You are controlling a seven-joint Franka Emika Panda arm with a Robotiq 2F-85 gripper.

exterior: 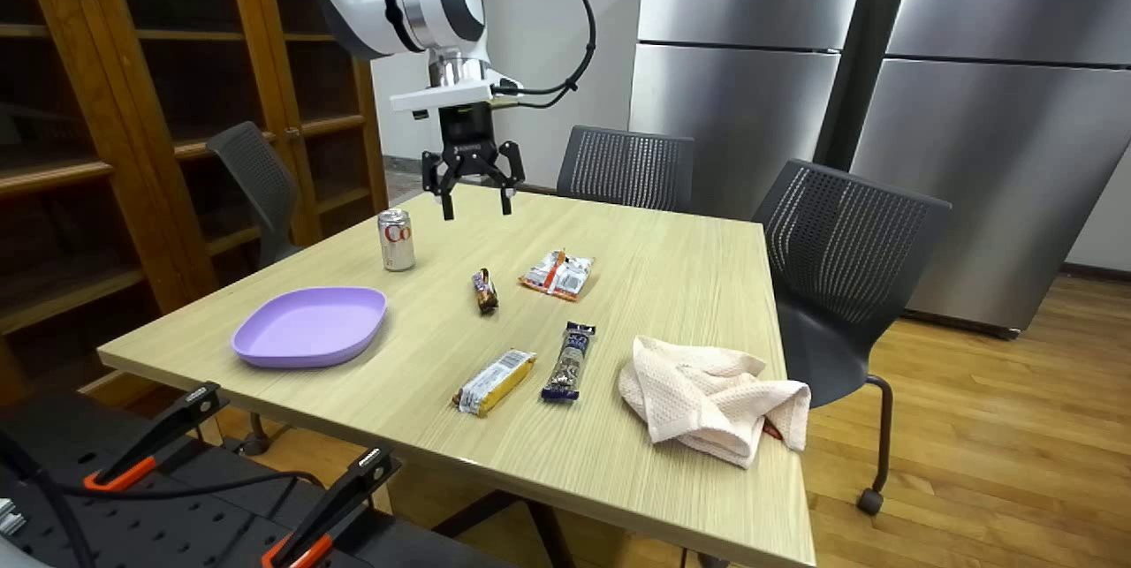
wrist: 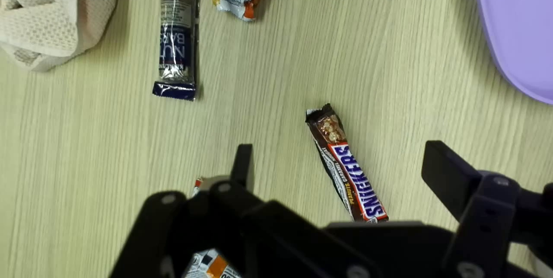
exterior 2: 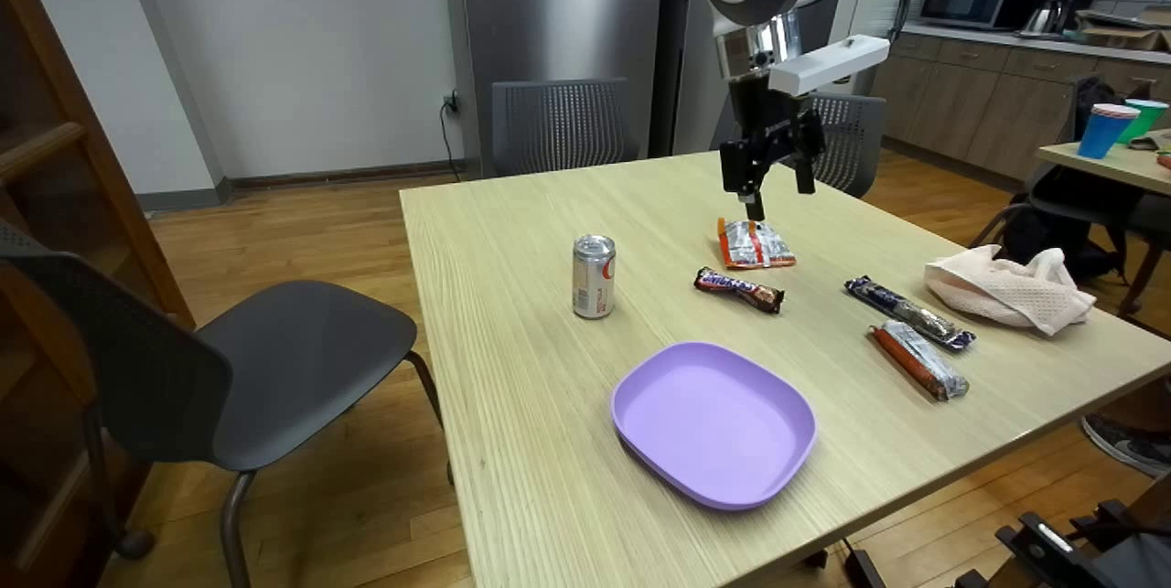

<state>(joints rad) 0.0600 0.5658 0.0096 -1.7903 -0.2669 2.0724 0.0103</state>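
in an exterior view, the plate (exterior: 309, 327) sits at the left of the table (exterior: 658, 276), with the can (exterior: 397, 241) behind it. the snickers bar (exterior: 485, 291) lies to the plate's right, the packet (exterior: 558, 275) slightly beyond and farther right. in front of these two lie the snack bar (exterior: 495, 382), the nut bar (exterior: 568, 363) just to its right and the cloth (exterior: 711, 400) farthest right.

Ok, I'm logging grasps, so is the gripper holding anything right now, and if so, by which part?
Nothing is held: the gripper hangs open and empty above the table, where the Snickers bar lies untouched.
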